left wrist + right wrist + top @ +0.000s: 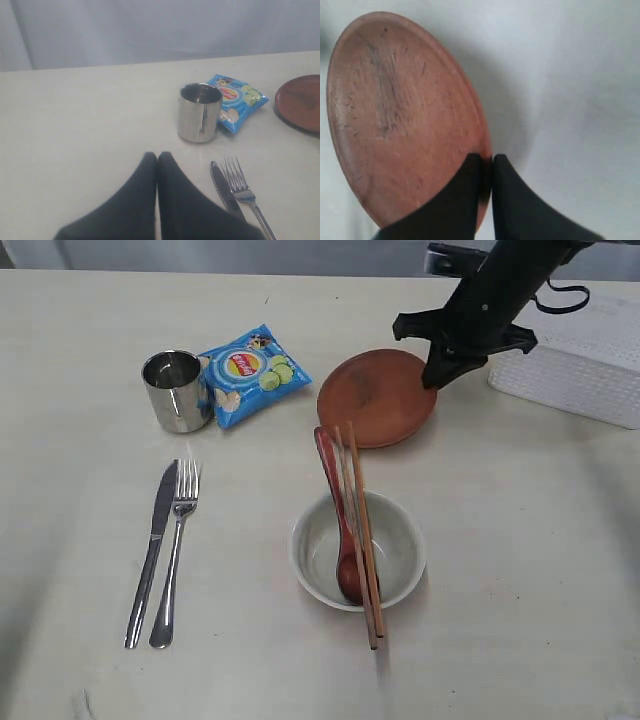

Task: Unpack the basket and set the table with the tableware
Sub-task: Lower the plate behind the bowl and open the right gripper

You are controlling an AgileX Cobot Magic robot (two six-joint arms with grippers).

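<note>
Round brown plate point(395, 115): matte wood, finely scratched, rim clenched between tapered black fingers of right gripper point(486, 162); lifted or resting, cannot tell. White perforated plastic basket point(590, 365): just beside that gripper, partly cropped, corner hidden behind arm. Closed left gripper point(157, 159): tips pressed together, grasping nothing. Ahead of it on pale table point(75, 115): shiny cylindrical steel cup point(199, 119). Just beside its fingers: steel knife point(225, 192) and fork point(239, 182), handles cropped.
</note>
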